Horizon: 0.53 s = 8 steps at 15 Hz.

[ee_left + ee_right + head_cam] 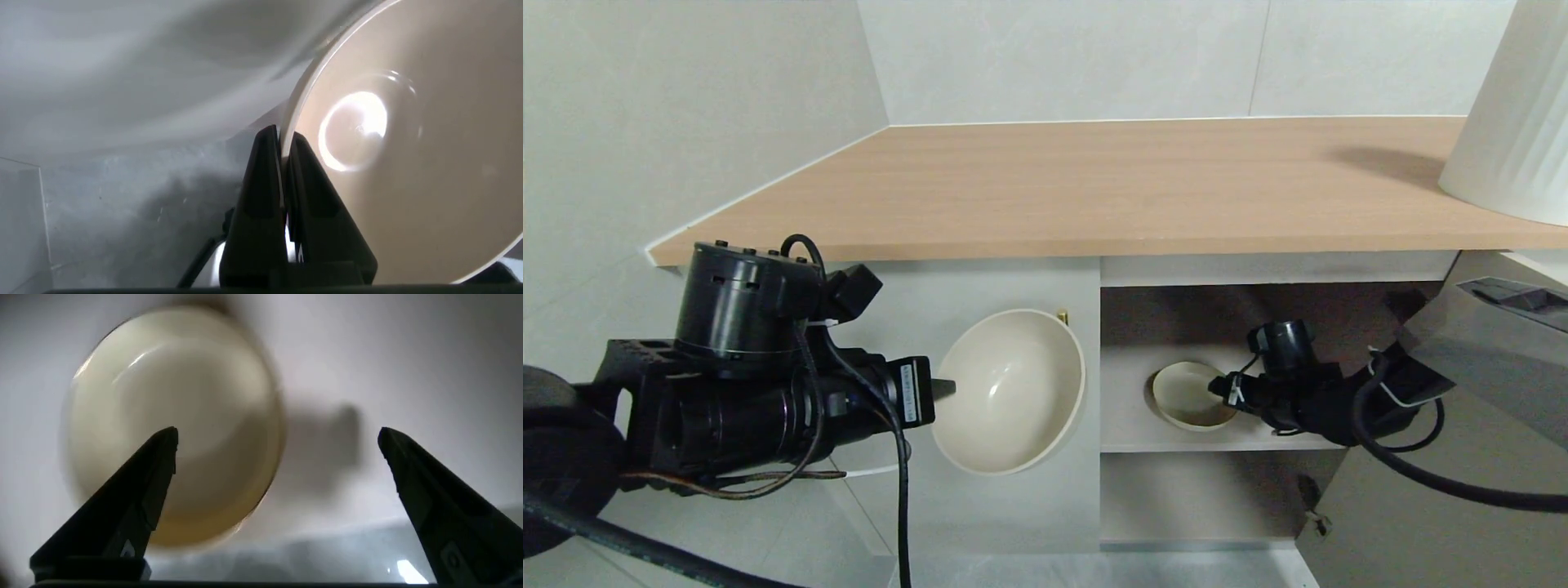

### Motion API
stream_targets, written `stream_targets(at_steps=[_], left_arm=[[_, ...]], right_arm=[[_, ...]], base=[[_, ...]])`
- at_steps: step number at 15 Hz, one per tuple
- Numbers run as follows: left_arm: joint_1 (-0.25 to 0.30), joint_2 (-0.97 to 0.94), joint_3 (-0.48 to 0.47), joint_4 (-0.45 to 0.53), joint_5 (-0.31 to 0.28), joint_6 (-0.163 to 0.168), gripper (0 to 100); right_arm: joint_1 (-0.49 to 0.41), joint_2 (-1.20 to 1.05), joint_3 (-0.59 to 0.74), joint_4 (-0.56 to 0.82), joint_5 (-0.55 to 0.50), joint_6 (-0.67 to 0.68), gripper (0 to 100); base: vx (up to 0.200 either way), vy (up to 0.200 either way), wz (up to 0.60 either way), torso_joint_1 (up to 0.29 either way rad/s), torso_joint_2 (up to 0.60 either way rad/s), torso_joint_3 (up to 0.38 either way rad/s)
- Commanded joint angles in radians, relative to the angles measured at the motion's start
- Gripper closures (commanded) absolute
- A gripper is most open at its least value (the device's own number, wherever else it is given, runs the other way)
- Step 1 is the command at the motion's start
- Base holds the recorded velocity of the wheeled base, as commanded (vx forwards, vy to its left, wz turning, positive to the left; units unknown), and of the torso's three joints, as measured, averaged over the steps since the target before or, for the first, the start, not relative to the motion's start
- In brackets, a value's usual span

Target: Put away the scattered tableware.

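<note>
now, two pale dishes at an open cupboard, one held and one on its shelf

below the front edge of the wooden worktop [1094,188] stands a grey cupboard [1013,506], its right door [1462,490] swung open and a white ribbed container [1511,131] at the worktop's right end. the large cream bowl [1013,392] [425,147] hangs tilted on its side before the closed left door, its hollow facing outward. the left gripper [943,390] [284,143] is pinched tight on its rim, one finger inside and one outside. the small dish [1188,396] [176,429] lies flat near the left end of the shelf [1127,433] in the open compartment. the right gripper [1221,390] [276,439] sits just at the dish's right edge, spread wide and holding nothing.
</note>
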<state>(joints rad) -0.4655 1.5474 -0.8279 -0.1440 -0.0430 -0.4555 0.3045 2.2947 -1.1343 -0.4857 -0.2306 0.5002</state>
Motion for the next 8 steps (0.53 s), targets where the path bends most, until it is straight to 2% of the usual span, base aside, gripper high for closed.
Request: stream_targets(at_steps=[1,3,8], left_arm=[[-0.036,0.028,0.013,0.004,0.003,0.0,100],[-0.068,0.045,0.018,0.057,0.003,0.0,100],[-0.15,0.1,0.018,0.189,0.005,0.0,100]], right_arm=[[0.047,-0.127,0.077,0.003,0.043,-0.005,0],[0.108,-0.216,0.149,0.004,0.1,-0.011,0],[0.243,-0.385,0.298,0.004,0.189,-0.123,0]], base=[[0.0,0.0,0.0,0.0,0.0,0.0],[0.0,0.0,0.0,0.0,0.0,0.0],[0.0,0.0,0.0,0.0,0.0,0.0]])
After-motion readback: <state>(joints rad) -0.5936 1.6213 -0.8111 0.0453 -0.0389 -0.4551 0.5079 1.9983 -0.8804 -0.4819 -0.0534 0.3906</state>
